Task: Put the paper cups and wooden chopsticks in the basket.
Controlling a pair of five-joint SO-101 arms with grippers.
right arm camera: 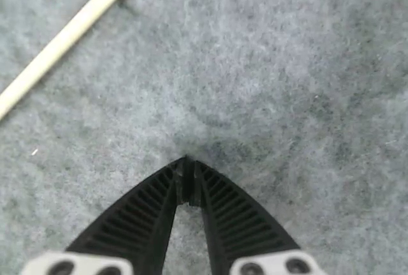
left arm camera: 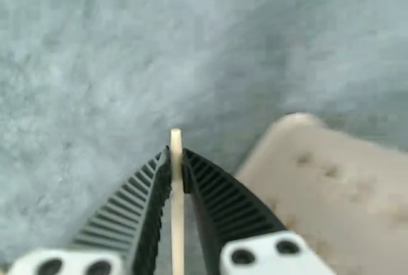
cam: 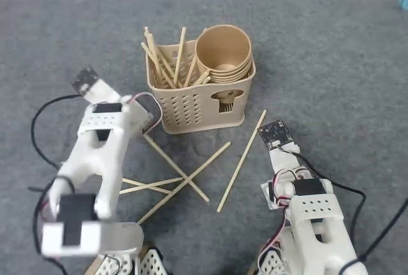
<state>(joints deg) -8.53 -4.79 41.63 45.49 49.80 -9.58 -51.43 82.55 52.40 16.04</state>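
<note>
Currently the left end effector [left arm camera: 176,157] pinches one chopstick [left arm camera: 176,138], apparently near its tip, just beside the basket [left arm camera: 331,185], so the long free end may swing, strike the basket and slip out; the right end effector [right arm camera: 186,168] sits pressed together, empty.

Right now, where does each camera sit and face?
High view: fixed above, looking down at the table, basket; left arm and right arm show.
Left wrist view: on the left wrist, looking along the left end effector, shut on a held chopstick.
Right wrist view: on the right wrist, looking along the shut right end effector; loose chopstick beyond.
Shared: basket in high and left wrist views.
</note>
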